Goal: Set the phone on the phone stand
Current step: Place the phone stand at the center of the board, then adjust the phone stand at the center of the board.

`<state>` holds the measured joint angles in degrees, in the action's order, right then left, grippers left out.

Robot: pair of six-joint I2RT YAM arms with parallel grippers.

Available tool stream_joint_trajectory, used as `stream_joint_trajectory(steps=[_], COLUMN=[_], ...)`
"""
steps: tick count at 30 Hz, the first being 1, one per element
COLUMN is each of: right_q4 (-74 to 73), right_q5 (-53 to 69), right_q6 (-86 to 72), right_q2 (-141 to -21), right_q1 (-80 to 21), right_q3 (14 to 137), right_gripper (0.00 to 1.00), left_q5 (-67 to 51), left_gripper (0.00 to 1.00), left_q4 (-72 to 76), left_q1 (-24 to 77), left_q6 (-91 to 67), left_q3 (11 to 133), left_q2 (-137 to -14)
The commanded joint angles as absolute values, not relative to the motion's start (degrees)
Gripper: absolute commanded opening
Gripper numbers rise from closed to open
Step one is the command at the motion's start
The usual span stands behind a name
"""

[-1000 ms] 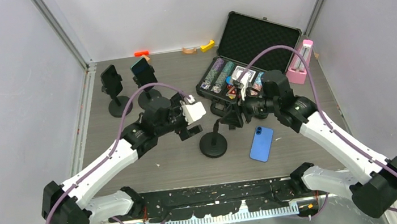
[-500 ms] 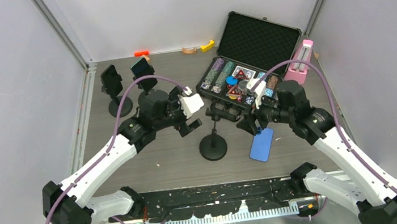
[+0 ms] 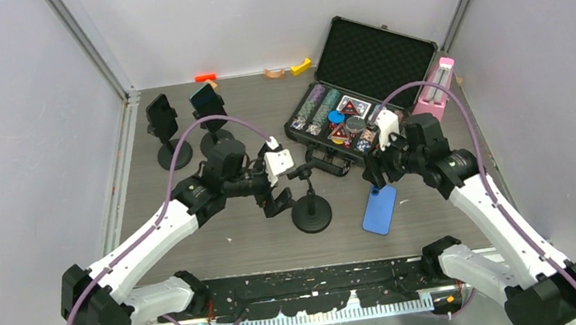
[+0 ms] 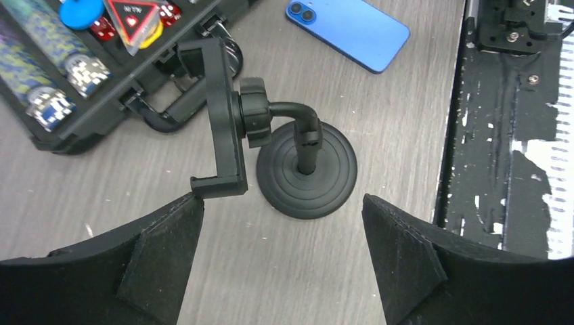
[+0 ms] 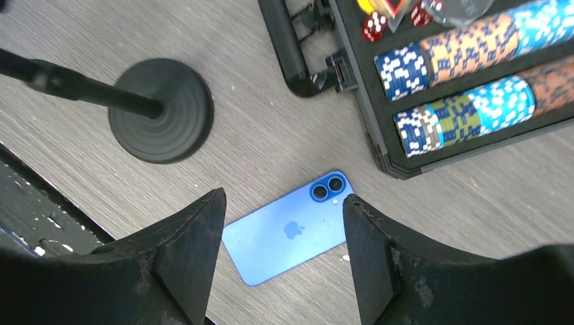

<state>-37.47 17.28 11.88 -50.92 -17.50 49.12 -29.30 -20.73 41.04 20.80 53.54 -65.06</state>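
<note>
Phone [image 3: 379, 210]: solid blue, w/ darker blue lens ring; faint logo seen on back. Stand [image 3: 310, 209]: matte blk all over, concentric rings seen on base. Table [image 3: 261, 240]: grey-brown, streaked w/ wood grain. Case [image 3: 375, 56]: blk shell, lid lined w/ blk dimpled foam. Chips [image 5: 460, 40]: striped stacks noted, blue/wht, orange/blue, teal/yellow. Dice [image 5: 372, 27]: red w/ wht pips. Pink item [image 3: 435, 90] seen at rear R. Orange bit [image 3: 205, 77] and yellow bit [image 3: 302, 66] noted by back wall. Arms [image 3: 146, 246]: wht links, blk joints. Cables [image 3: 222, 121]: purple.
</note>
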Motion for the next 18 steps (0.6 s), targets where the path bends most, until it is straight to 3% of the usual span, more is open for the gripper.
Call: stream_joint_trajectory(steps=[1, 11, 18], right_q4=[-38.56, -44.64, -45.81], right_q5=[15.08, 15.76, 15.10], right_q6=[13.34, 21.23, 24.30], right_q2=[-54.16, -60.65, -65.33], right_q1=[-17.15, -17.14, -17.14], right_q3=[48.92, 49.37, 49.38], right_gripper=[0.69, 0.68, 0.68], left_q5=[-33.40, -25.53, -26.59], left_gripper=[0.88, 0.85, 0.93], left_q4=[-18.12, -18.60, -19.22], left_q1=[41.55, 41.59, 41.65], left_q6=[15.59, 20.58, 29.62], left_q3=[50.58, 47.36, 50.95], left_q2=[-63.23, -56.96, -57.21])
